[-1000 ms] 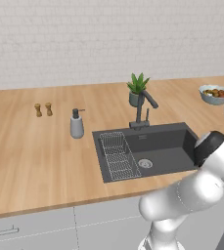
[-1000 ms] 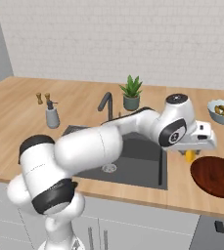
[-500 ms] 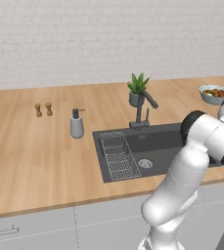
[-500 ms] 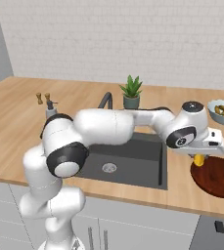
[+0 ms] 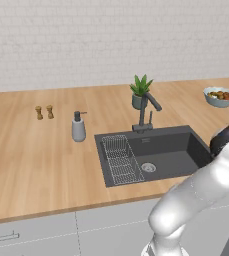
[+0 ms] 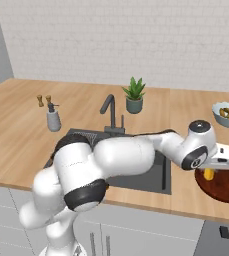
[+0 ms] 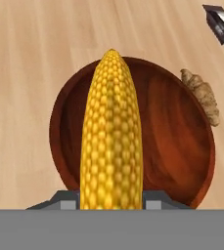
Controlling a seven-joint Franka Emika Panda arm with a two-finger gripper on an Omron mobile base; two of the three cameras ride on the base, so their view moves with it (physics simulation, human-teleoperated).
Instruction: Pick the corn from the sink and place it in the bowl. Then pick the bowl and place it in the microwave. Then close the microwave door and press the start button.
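We see our fingers clenched on the corn, holding it right above the bowl on the counter; a ginger root lies just beyond the bowl's rim, away from the fingers

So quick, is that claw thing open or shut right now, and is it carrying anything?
Gripper: shut on the yellow-orange corn cob, held above the glossy reddish-brown wooden bowl.

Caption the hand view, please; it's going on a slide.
Gripper holds the corn above the brown bowl, ginger beside it.
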